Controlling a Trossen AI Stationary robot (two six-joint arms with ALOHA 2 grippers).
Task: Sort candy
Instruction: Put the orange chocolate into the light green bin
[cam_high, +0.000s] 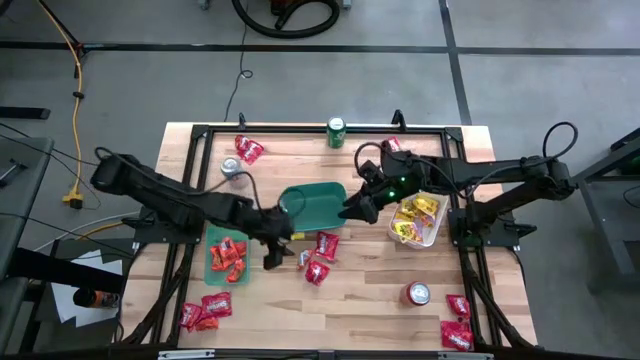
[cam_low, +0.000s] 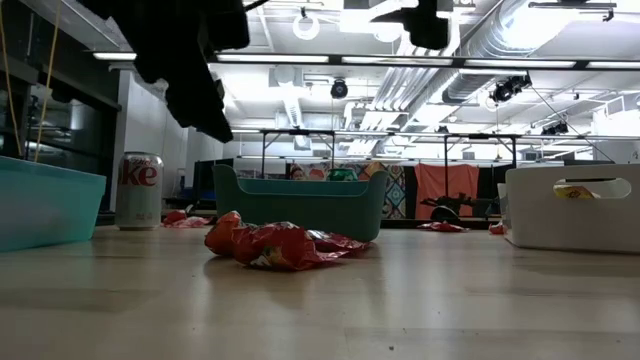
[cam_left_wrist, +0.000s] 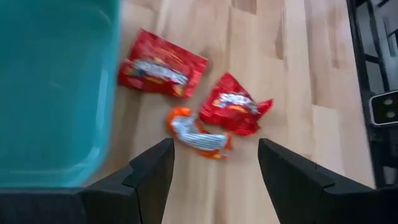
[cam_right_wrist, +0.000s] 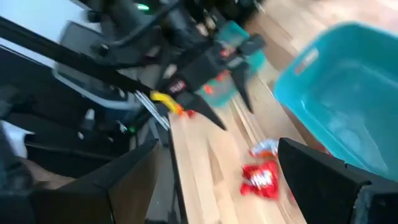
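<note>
Looking at the candy first: three loose packets lie on the wood just beside the green bin (cam_high: 316, 203) — two red packets (cam_left_wrist: 163, 64) and a small orange packet (cam_left_wrist: 198, 133) touching one of the reds. More candy is spread around: red pieces fill the teal bin (cam_high: 228, 259) on my left, yellow pieces sit in the white bin (cam_high: 420, 219) on the right, and stray red packets lie near the table's corners.

My left gripper (cam_left_wrist: 211, 171) hangs right over that trio, fingers partly open, nothing between them, the orange packet just ahead of the gap. My right gripper (cam_high: 355, 205) hovers at the green bin's right edge, jaws wide apart and holding nothing. A green can (cam_high: 337, 131) stands at the far edge, a silver-red can (cam_high: 416, 293) nearer the front.
</note>
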